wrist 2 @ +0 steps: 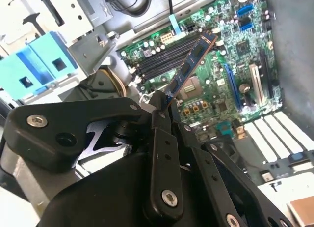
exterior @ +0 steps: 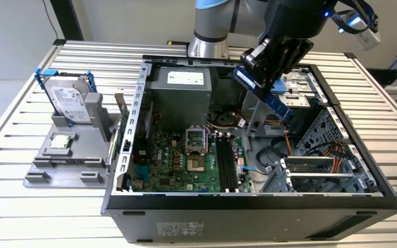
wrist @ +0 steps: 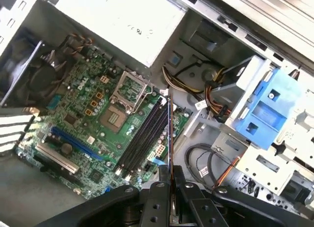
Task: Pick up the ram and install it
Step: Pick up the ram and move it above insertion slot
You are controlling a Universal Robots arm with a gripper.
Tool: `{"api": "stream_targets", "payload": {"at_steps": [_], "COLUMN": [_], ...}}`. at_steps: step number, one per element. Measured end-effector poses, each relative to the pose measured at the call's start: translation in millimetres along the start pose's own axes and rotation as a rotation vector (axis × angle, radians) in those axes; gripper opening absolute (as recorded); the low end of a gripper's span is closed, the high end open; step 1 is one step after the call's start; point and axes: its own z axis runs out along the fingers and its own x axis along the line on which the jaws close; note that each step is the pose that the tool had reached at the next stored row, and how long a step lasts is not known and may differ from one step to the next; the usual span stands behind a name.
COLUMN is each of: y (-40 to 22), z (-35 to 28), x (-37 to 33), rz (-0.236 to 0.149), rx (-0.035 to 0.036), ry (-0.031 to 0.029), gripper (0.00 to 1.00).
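**Ram in my grip, above the open case**

My pincer (exterior: 268, 72) is clenched on the ram (exterior: 264, 95), one finger on each flat face. In the exterior view the stick hangs tilted, its free end pointing down into the open computer case (exterior: 254, 206). It is up in the air and touches nothing but my fingers. Seen from there it sits toward the exterior view's right of the memory slots (exterior: 227, 160), over the grey metal bay area, well above the green motherboard (exterior: 178, 160).

In the second wrist view the ram (wrist 2: 191, 65) reaches out from my pincer (wrist 2: 161, 109), with its black chips and blue face showing. The dark memory slots (wrist 2: 162, 57) lie beneath it. In the first wrist view I see the ram (wrist: 170, 138) edge-on, as a thin line rising from my pincer (wrist: 170, 175) just beside the slots (wrist: 144, 136). All the slots I can see are vacant.

Outside the case, on the slatted desk (exterior: 19, 129), a grey holder (exterior: 54, 165) carries the hard drive (exterior: 67, 98) upright in its blue frame. The square processor chip (exterior: 60, 140) lies flat in front of it.
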Motion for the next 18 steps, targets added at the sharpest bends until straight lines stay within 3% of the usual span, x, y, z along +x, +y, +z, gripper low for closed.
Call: {"api": "stream_targets", "payload": {"at_steps": [18], "y": [0.0], "z": [0.0], "x": [0.0], "rz": [0.325], "rx": [0.0003], "ry": [-0.0131], "gripper": [0.0]}}
